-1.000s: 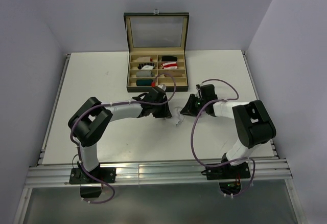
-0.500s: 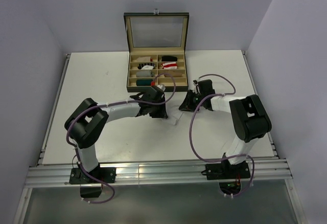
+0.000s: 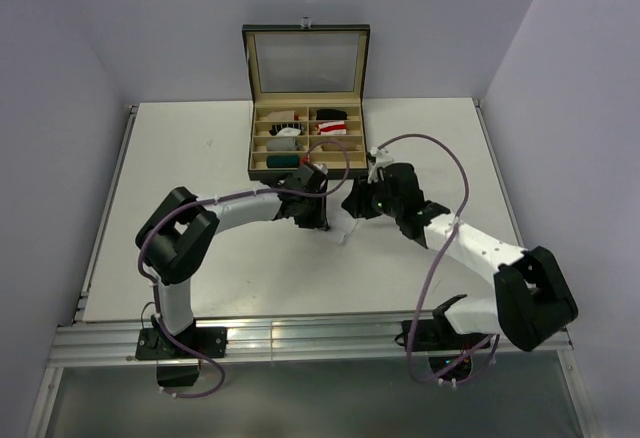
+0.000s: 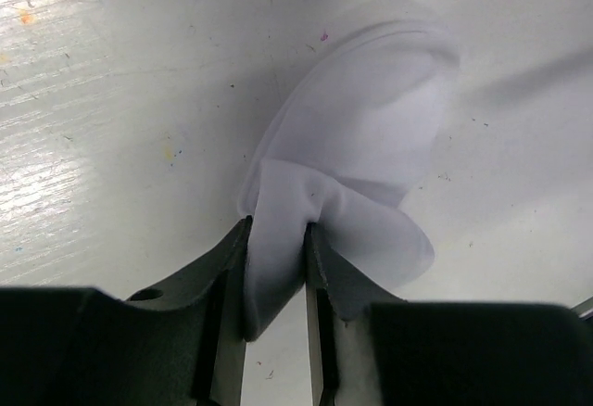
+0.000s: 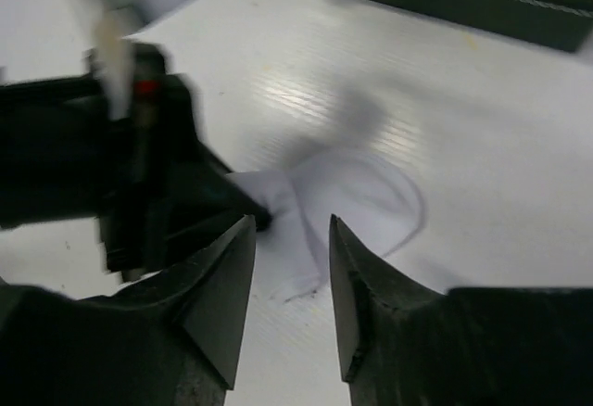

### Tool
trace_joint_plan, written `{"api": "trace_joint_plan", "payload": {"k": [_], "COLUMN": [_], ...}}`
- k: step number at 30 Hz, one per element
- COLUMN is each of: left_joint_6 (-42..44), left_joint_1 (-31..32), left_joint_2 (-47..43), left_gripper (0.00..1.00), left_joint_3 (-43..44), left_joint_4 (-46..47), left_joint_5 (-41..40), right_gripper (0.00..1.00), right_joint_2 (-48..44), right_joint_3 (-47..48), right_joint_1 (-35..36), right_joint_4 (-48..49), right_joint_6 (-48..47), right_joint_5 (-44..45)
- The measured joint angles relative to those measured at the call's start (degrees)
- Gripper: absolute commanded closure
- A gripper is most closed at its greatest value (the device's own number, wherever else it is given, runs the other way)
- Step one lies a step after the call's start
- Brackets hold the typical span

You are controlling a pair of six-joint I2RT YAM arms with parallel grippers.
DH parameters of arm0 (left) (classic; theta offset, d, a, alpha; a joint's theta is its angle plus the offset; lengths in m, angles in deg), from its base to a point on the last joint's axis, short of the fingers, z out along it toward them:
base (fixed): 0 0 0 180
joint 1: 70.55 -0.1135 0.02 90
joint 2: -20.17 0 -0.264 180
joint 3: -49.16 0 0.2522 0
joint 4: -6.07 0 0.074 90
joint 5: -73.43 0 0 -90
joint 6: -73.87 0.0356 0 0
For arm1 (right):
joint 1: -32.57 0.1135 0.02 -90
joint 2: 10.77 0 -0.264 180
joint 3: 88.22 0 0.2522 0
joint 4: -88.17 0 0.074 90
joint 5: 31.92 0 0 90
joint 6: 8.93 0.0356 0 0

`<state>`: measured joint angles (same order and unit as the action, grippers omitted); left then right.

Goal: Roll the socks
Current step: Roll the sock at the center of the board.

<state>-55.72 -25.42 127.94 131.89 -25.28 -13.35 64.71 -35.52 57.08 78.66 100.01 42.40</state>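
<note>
A plain white sock (image 4: 371,128) lies crumpled on the white table in front of the box; no cuff stripes show. My left gripper (image 4: 276,230) is shut on a pinched fold of its near end. In the top view the left gripper (image 3: 325,220) sits just left of the sock (image 3: 346,226). My right gripper (image 5: 292,225) is open, its tips hovering well above the sock (image 5: 357,197), facing the left gripper's fingers (image 5: 199,211). In the top view the right gripper (image 3: 358,206) is at the sock's right. The tan-brown sock is in the box.
An open box (image 3: 251,148) with a glass lid stands at the back centre, just behind both grippers. Its compartments hold small rolled bundles and a red-and-white piece (image 3: 333,128). Its dark front wall (image 5: 445,3) shows in the right wrist view.
The right arm has swung its elbow out to the lower right and stretched forward, while its gripper stayed by the sock. The left gripper kept its hold and edged slightly towards the box.
</note>
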Motion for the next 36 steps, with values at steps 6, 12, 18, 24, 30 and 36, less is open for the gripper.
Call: {"api": "trace_joint_plan", "payload": {"k": [6,12,18,24,30,36], "left_joint_6": [0.72,1.79,3.13,4.02,4.79,5.09], "left_joint_1": [-0.13,-0.72,-1.27,-2.05,-3.54,-4.52], "left_joint_2": [1.29,2.43,3.41,3.74,3.74,3.72], "left_gripper": [0.84,0.83,0.83,0.83,0.83,0.83], "left_joint_3": [2.27,4.07,5.55,6.03,6.05,5.46], "left_joint_4": [-2.40,-4.24,-5.62,-6.14,-6.95,-6.82], "left_joint_5": [0.37,1.79,3.28,4.70,5.77,7.30], "right_gripper": [0.52,0.52,0.52,0.52,0.53,0.53], "right_joint_2": [-4.72,-2.69,2.08,7.02,10.60,12.17], "right_joint_3": [-3.78,-5.73,-5.27,-2.38,0.00,0.63], "right_joint_1": [11.43,19.63,24.02,25.57,25.88,26.88], "right_joint_4": [1.68,2.19,3.98,4.00,3.04,2.56], "right_joint_6": [-5.38,-9.44,-11.80,-11.93,-9.84,-8.76], "right_joint_5": [7.69,15.54,21.59,25.94,27.19,26.95]}}
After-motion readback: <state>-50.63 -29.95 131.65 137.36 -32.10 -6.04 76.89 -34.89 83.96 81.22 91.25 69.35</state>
